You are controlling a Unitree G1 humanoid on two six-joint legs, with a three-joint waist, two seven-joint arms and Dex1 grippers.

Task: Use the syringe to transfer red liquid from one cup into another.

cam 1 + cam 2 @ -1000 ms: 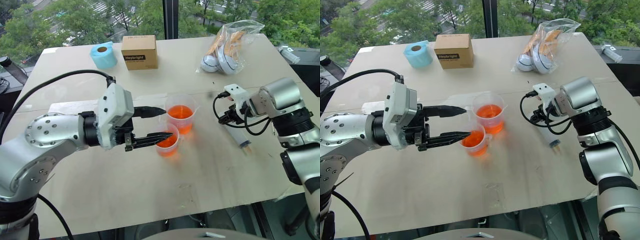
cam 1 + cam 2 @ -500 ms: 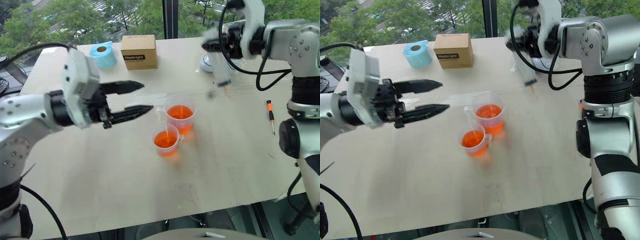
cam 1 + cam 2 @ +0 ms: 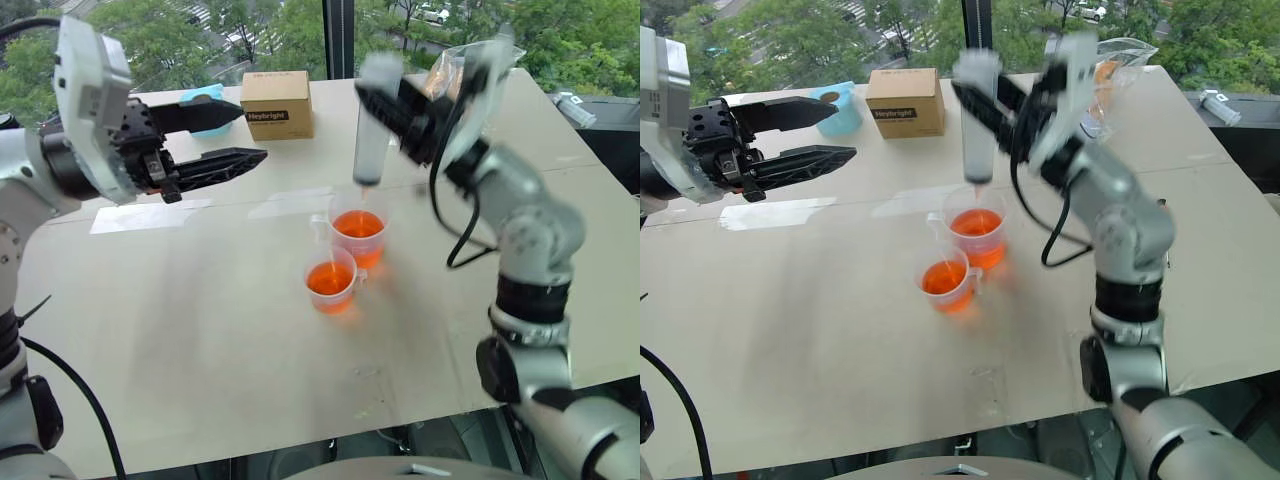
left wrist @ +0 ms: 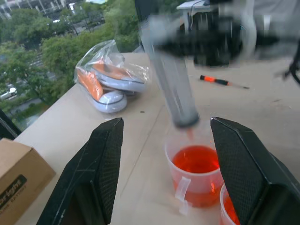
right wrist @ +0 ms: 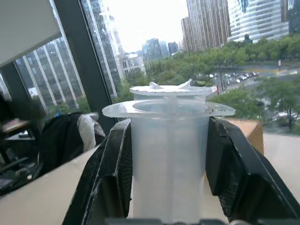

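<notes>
The syringe (image 3: 372, 135) stands upright with its narrow tip just above the taller cup (image 3: 360, 228). My right gripper (image 3: 392, 108) is shut on its clear barrel (image 5: 168, 154), and the flanged end shows between the fingers in the right wrist view. Both cups hold red liquid (image 3: 359, 223). The shorter cup (image 3: 332, 282), with its side handle, stands just in front of the taller one. Off to the left, well above the table, my left gripper (image 3: 250, 130) is open and empty, pointing toward the syringe (image 4: 171, 79).
A brown box (image 3: 279, 103) and a blue tape roll (image 3: 843, 112) stand at the back of the table. A plastic bag (image 4: 110, 82) lies at the back right, with an orange-and-black screwdriver (image 4: 220, 81) on the table near it.
My right gripper swung the syringe up and left from the table's right side and turned it upright over the taller cup. My left gripper rose and drew back left, away from the cups.
</notes>
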